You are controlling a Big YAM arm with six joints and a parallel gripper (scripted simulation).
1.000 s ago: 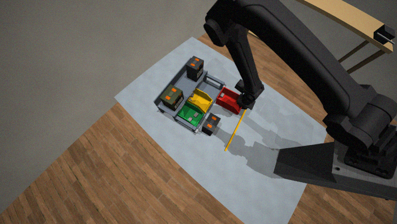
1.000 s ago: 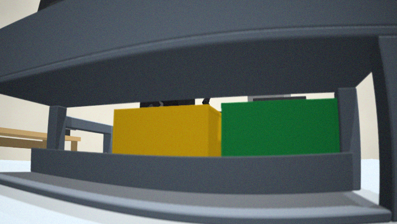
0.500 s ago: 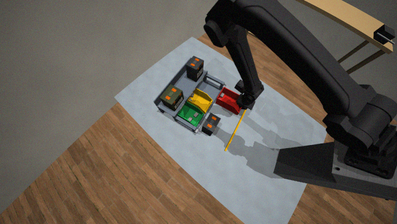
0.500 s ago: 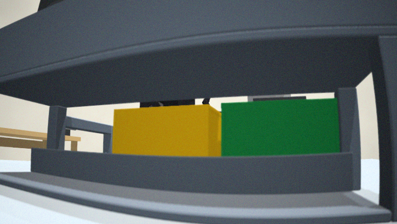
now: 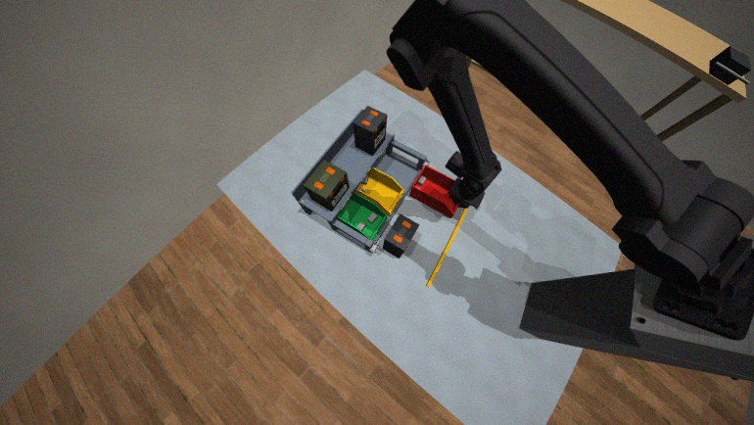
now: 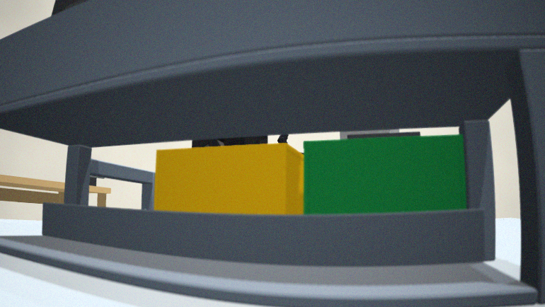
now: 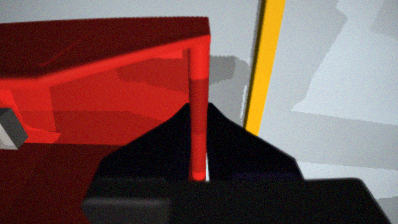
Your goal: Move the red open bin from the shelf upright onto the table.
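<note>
Here, jaws clamped on red bin (image 7: 198,100) wall in wrist view; exterior shows only yellow bin (image 6: 228,179), green bin (image 6: 384,173).

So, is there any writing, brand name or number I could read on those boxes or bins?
None is readable.
Tall black box on the grey shelf unit: pale label on its side, too small to read.
Olive-green box: pale label on its side, too blurred to read.
Orange patches on these and the small black box: blank.
Red open bin, yellow bin, green bin: no markings.
</note>
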